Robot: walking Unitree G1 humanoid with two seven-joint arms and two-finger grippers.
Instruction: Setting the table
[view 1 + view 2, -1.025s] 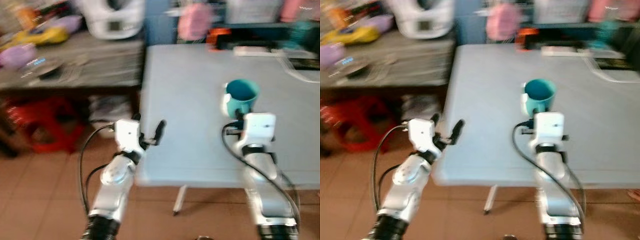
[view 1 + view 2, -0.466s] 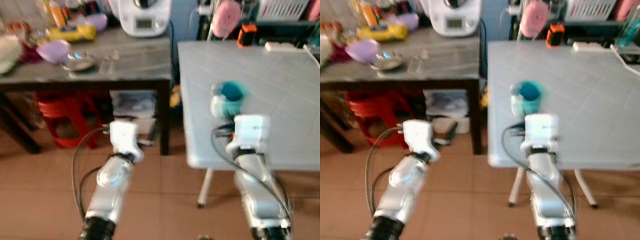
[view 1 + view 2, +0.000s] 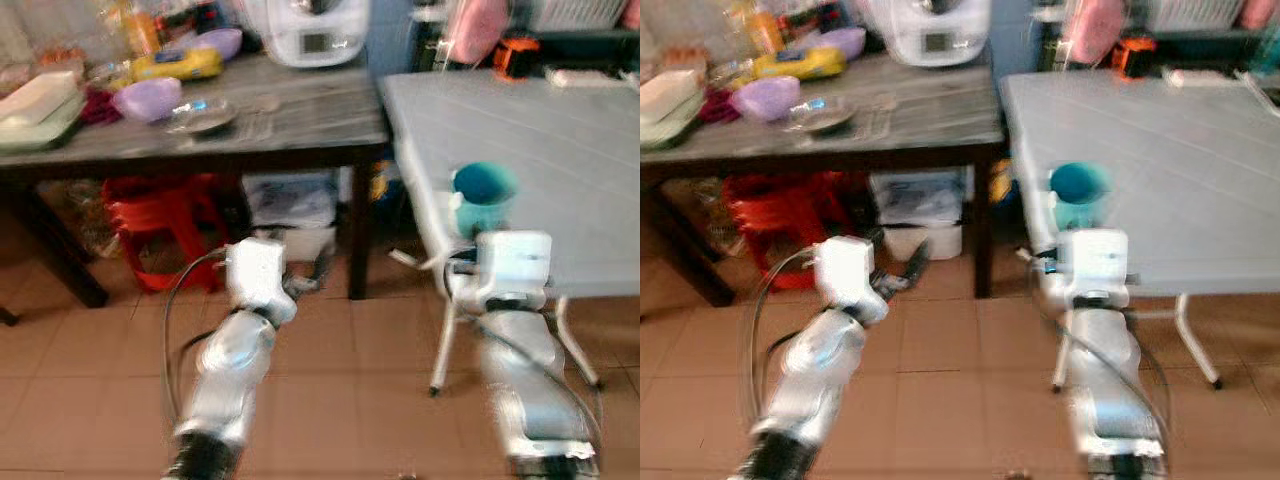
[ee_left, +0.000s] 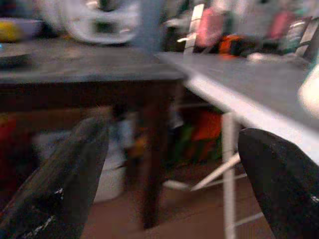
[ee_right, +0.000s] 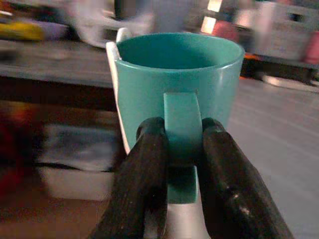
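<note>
Presently the right claw (image 5: 182,149) is pinching the handle of a teal mug (image 5: 174,79), both black fingers (image 5: 144,174) pressed against the handle's sides. The mug is upright, held at the near left corner of the light grey table (image 3: 540,130); whether its base touches the tabletop cannot be told. The left claw (image 4: 169,169) is spread wide and holds nothing, raised over the tiled floor (image 3: 90,380) in front of a dark wooden table (image 3: 230,125). That table carries a purple bowl (image 3: 147,98), a metal dish (image 3: 200,116), a yellow item (image 3: 180,65) and a white appliance (image 3: 310,25). A red stool (image 3: 160,225) stands beneath it.
</note>
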